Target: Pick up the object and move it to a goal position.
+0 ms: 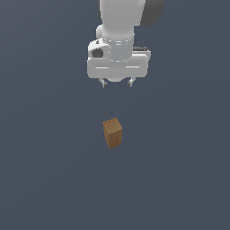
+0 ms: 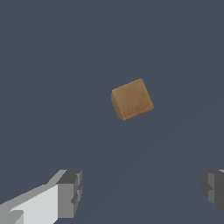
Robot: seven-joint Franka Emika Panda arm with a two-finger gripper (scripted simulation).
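one brown block (image 1: 112,132) standing upright on the dark floor (image 1: 45,179), apart from everything. hanging above it, white gripper (image 1: 117,83), fingers (image 2: 70,192) spread wide, gripping nothing, not touching the block.

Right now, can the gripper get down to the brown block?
Probably yes. The gripper hangs open above the brown block, apart from it, and nothing lies between them.

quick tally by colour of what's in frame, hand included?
Brown: 1, the wooden block, standing on the floor, apart from the hand.
White: 1, the hand, open above the block.
Total: 2
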